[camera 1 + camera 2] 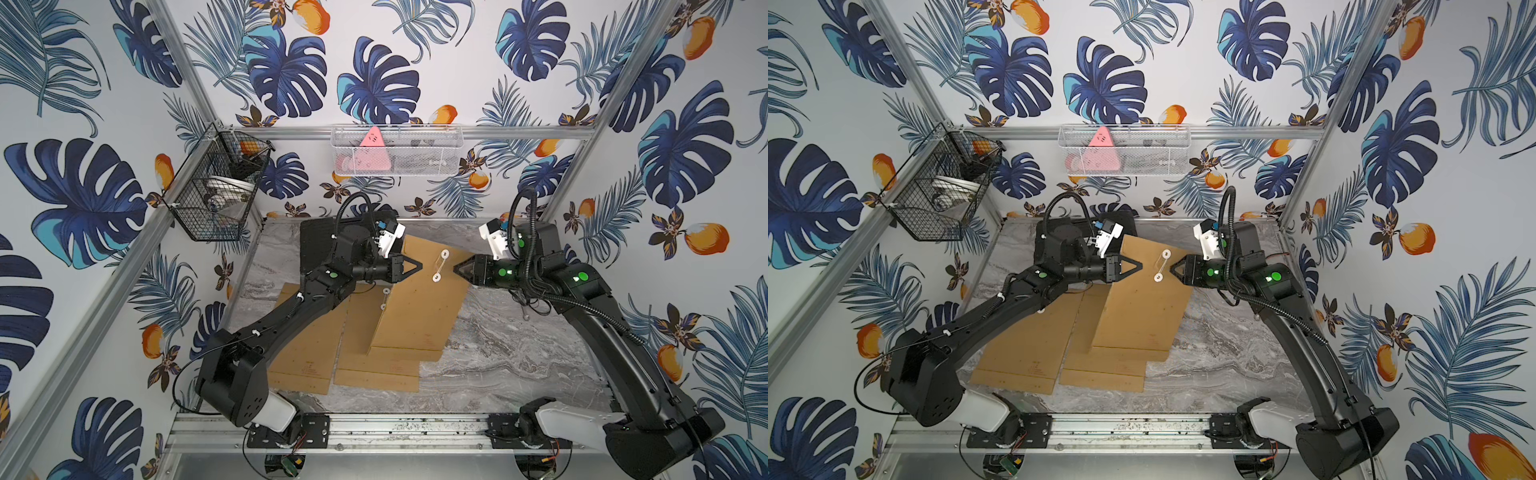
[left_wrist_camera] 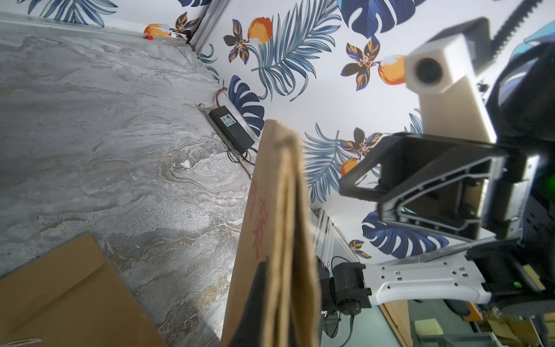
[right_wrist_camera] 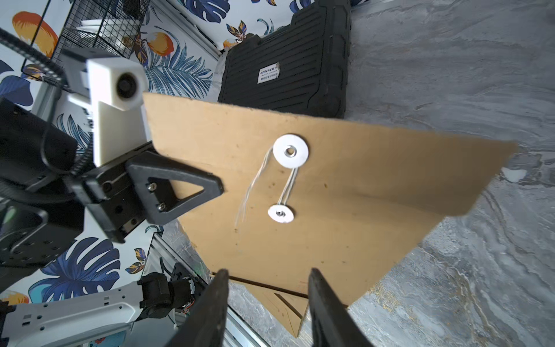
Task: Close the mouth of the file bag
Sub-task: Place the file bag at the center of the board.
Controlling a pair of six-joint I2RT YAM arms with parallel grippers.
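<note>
The left gripper [image 1: 419, 265] was clamped on the nine o'clock edge of the file bag [image 1: 415, 316], holding it tilted off the marble tabletop [image 1: 519, 357]. Its string [image 3: 287, 186] looked already wound between the white discs [image 3: 290, 150]. At three o'clock the right gripper [image 1: 456, 268] stood with jaws apart and empty, so little seemed left but letting go. Spare bags [image 1: 303, 353] lay flat at seven o'clock, and wire baskets [image 1: 195, 208] hung on the leaf-papered walls.

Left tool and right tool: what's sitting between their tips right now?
The lifted file bag, with its two white discs and the string running between them; both top views show it.
</note>
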